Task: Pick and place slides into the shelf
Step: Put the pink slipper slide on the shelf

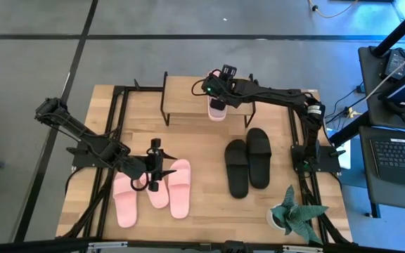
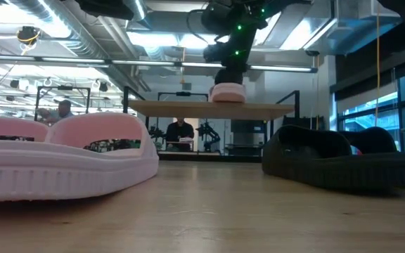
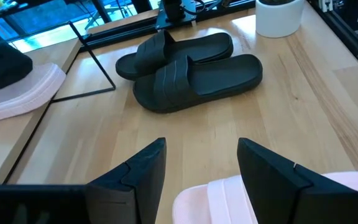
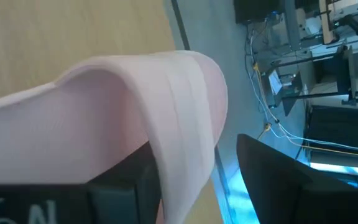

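Note:
The shelf (image 1: 188, 98) stands at the table's far middle. One pink slide (image 1: 217, 111) lies sole-down on its wooden top board (image 2: 188, 107). My right gripper (image 1: 216, 95) is open, above it, with the slide's strap (image 4: 179, 118) between its fingers. Three more pink slides (image 1: 158, 191) lie side by side on the table's near left. My left gripper (image 1: 153, 167) hovers open over them, with one pink slide (image 3: 229, 199) showing below its fingers. Two black slides (image 1: 248, 163) lie as a pair right of centre. My right gripper comes from above, pointing down, at the pink slide's strap (image 4: 191, 93). One finger (image 4: 123, 180) is under the strap and the other (image 4: 278, 180) is outside it, with a gap showing. I cannot tell whether the inner finger touches the strap.
A potted plant in a white pot (image 1: 290, 214) stands at the table's near right corner. Black frame rails (image 1: 121, 119) run along the table's left and right sides. Bare wood lies between the pink and black slides (image 1: 206, 183). People sit in the room beyond (image 2: 180, 132).

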`<state>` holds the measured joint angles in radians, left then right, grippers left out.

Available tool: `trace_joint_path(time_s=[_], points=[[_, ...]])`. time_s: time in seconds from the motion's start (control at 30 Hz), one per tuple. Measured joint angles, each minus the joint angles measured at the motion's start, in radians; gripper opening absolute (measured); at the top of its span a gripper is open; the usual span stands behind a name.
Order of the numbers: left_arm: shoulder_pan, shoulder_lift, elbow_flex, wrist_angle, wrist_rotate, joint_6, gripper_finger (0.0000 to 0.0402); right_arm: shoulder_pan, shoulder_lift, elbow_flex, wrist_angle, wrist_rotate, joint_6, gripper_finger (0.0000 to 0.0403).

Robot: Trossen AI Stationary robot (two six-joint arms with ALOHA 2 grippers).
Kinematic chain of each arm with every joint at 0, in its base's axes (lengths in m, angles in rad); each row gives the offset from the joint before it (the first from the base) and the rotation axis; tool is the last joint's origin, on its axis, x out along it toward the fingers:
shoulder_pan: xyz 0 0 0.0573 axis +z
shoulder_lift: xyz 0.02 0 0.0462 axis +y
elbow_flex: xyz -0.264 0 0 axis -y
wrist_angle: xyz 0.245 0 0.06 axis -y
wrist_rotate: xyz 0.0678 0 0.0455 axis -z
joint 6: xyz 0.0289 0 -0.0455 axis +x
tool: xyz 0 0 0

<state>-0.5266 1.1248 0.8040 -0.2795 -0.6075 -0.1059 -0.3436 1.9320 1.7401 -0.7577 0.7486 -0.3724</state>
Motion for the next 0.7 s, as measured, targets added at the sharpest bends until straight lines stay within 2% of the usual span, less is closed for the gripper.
trace_joint_path(time_s=[0.13, 0.3, 0.7], points=[[0.000, 0.000, 0.000, -0.010, 0.000, 0.000, 0.0190, 0.014, 0.000, 0.060, -0.088, -0.008, 0.008, 0.0196], [0.000, 0.000, 0.000, -0.025, 0.000, -0.014, 0.0190, 0.017, -0.001, 0.127, -0.199, -0.109, 0.058, 0.0196], [0.000, 0.000, 0.000, -0.026, 0.050, -0.056, 0.0190, 0.015, -0.002, 0.142, -0.223, -0.114, 0.102, 0.0196]])
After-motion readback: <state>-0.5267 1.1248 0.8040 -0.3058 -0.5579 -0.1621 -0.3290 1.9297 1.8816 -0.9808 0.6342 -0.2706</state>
